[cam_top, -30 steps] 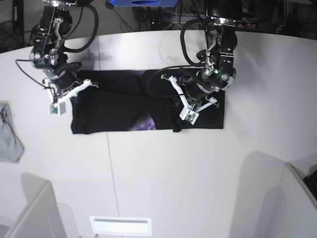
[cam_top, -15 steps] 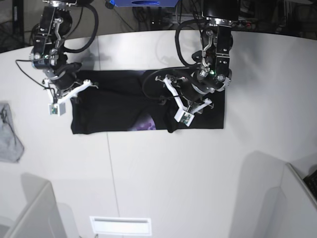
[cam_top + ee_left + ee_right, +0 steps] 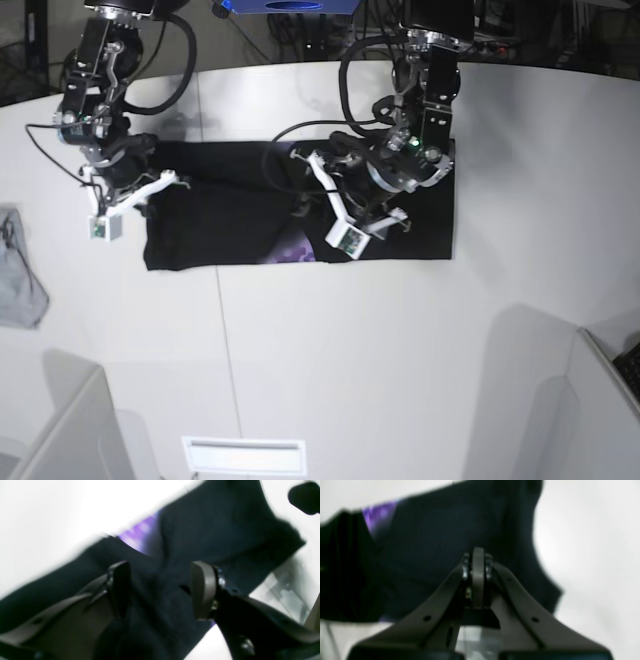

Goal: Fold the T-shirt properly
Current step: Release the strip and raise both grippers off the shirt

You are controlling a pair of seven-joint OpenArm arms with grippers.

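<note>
T-shirt lies flat on table, long axis left-right across base view. Left gripper spread open, directly above cloth middle, purple print just beyond. Right gripper clenched at opposite end, probably pinching no cloth; view blurred.

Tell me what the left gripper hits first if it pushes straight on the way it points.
Most likely the T-shirt: the left gripper is open, with black cloth filling the gap between its fingers. The view is blurred, so depth is unclear.
</note>
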